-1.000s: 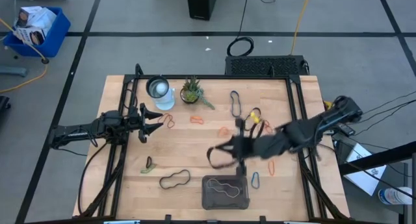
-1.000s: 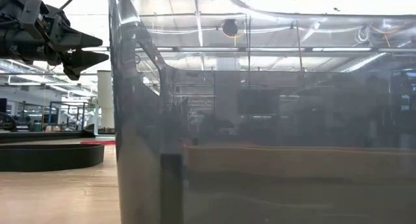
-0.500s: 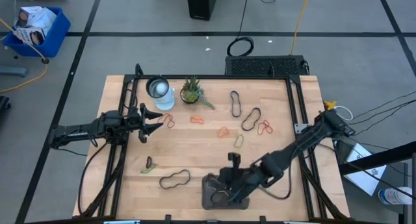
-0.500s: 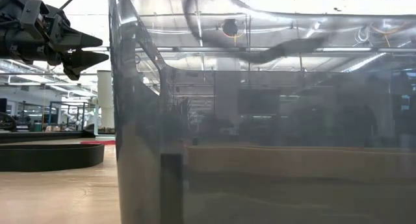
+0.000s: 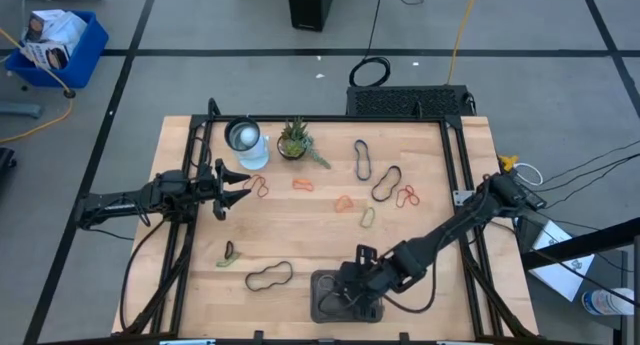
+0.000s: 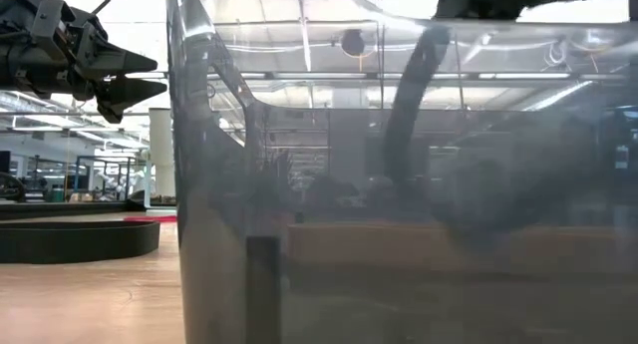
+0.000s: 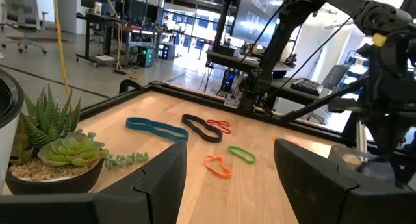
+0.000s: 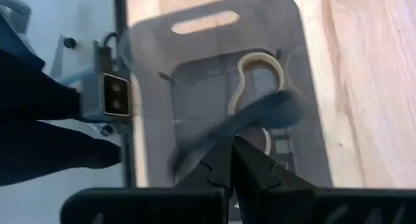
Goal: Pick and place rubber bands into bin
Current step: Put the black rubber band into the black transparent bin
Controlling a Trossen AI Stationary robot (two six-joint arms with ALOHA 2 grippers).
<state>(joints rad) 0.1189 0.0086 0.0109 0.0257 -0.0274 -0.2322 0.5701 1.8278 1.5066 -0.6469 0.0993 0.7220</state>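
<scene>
The dark grey bin (image 5: 372,311) sits at the table's near edge, with a pale wavy rubber band (image 8: 259,71) lying in it. My right gripper (image 5: 350,284) is over the bin, shut on a black rubber band (image 8: 260,113). Loose rubber bands lie on the table: blue (image 5: 362,159), black (image 5: 386,183), red (image 5: 407,195), orange (image 5: 344,202), green (image 5: 368,217) and a large wavy black one (image 5: 269,276). My left gripper (image 5: 236,180) waits open and empty over the table's left side. My right gripper pinches the black rubber band between its two fingertips (image 8: 221,160), coming from above and pointing down into the bin. The band (image 8: 279,107) is blurred and spreads out beyond the tips over the bin's floor; whether it touches the floor I cannot tell.
A potted succulent (image 5: 294,140) and a white cup (image 5: 245,138) stand at the far left of the table. A green and black band (image 5: 229,252) lies near the left rail. In the low view the bin's grey wall (image 6: 299,184) fills most of the picture.
My right gripper has gone from the table's middle toward the near edge and down over the bin, carrying the black rubber band hanging below it. It has stayed shut.
</scene>
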